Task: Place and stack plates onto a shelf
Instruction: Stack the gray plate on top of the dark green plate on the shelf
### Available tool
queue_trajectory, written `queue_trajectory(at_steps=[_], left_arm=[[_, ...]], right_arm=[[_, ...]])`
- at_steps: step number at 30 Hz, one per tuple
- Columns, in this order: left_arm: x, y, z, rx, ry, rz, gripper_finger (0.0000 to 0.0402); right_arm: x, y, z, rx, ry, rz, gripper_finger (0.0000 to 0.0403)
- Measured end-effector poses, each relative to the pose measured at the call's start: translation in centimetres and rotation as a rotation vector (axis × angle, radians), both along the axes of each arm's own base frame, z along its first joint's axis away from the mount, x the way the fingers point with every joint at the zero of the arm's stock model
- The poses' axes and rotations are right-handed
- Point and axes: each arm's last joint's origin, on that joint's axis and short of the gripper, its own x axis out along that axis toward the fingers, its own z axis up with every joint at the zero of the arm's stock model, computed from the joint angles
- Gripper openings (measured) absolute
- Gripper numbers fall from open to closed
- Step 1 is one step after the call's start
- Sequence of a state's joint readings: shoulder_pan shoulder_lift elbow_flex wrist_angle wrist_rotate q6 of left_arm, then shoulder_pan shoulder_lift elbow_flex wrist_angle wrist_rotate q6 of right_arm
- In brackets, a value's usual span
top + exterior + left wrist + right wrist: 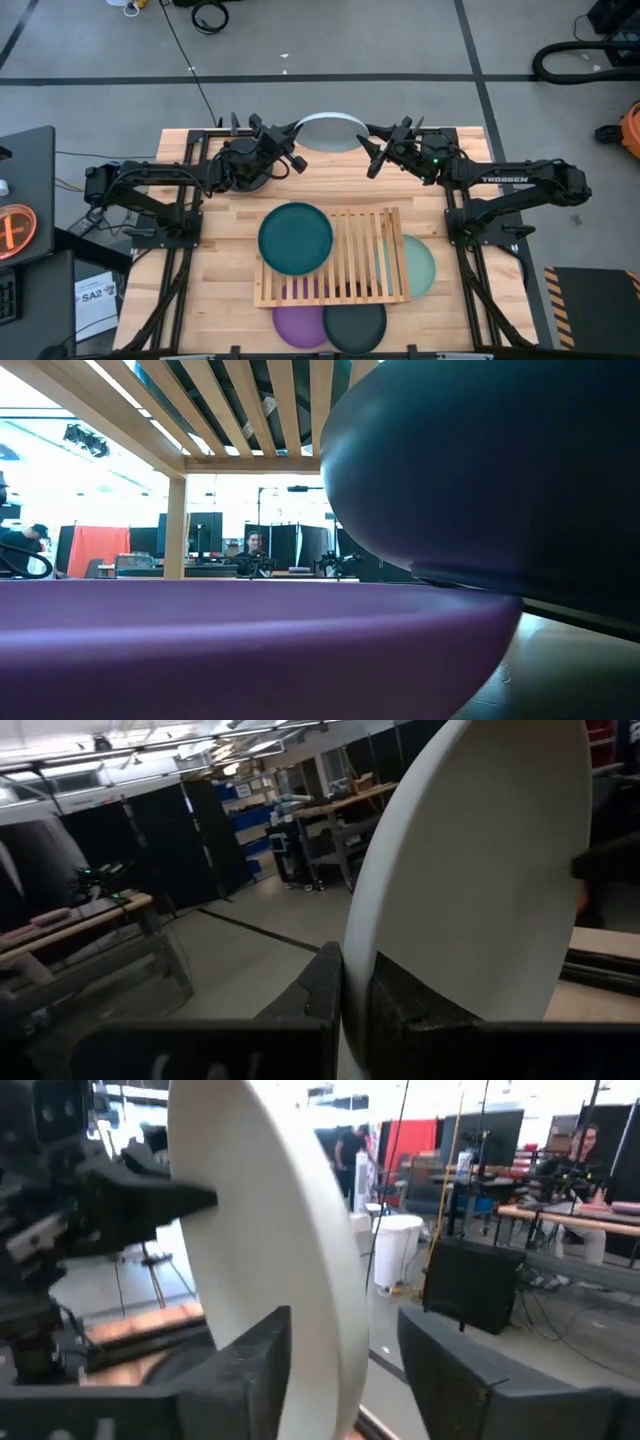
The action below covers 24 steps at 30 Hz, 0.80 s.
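Observation:
A pale blue-white plate stands on edge in the air over the table's far edge, between my two arms. My left gripper is shut on its left rim. My right gripper is open, with the plate's right rim between its spread fingers. The wooden slatted shelf stands mid-table, and a dark teal plate lies on its left end. A mint green plate lies under its right end. A purple plate and a black plate lie partly under its near edge. My left gripper pinches the pale plate's rim between its two fingers, one on each face. The fingers come level from the table's left side. The plate stands upright on edge, lifted clear of the table. My right gripper's fingers straddle the opposite rim; whether one touches it I cannot tell.
The low view looks from under the shelf past the purple plate and the black plate. Bare tabletop lies left of the shelf and between the shelf and the arms. People and desks show in the room beyond.

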<state>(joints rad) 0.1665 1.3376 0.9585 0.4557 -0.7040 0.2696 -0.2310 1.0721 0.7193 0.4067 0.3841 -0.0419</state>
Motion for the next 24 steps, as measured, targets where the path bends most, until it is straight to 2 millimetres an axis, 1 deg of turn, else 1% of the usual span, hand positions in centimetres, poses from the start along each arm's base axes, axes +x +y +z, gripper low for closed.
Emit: queue_trajectory(at_steps=[3, 6, 13, 16, 20, 24], left_arm=[[-0.1, 0.0, 0.0, 0.008, 0.01, 0.024, 0.0026], [-0.1, 0.1, 0.0, 0.007, 0.015, 0.034, 0.0025], [-0.2, 0.1, 0.1, 0.007, 0.013, 0.036, 0.0025], [-0.5, 0.0, 0.3, 0.005, 0.008, 0.031, 0.0025], [-1.1, -0.2, 1.0, -0.004, -0.01, -0.029, 0.0025], [-2.2, -0.7, 1.8, -0.059, -0.057, -0.134, 0.0025]], right_arm=[[-0.9, 0.3, -0.1, 0.051, 0.041, 0.027, 0.0212], [-2.2, 0.5, 0.1, 0.105, 0.07, 0.062, 0.0222], [-5.8, 1.4, 0.4, 0.135, 0.168, 0.073, 0.0223], [-7.3, 1.8, 0.4, 0.142, 0.209, 0.071, 0.0223], [-8.6, 2.1, 0.5, 0.153, 0.229, 0.068, 0.0223], [-9.0, 2.1, 0.5, 0.151, 0.233, 0.041, 0.0223]])
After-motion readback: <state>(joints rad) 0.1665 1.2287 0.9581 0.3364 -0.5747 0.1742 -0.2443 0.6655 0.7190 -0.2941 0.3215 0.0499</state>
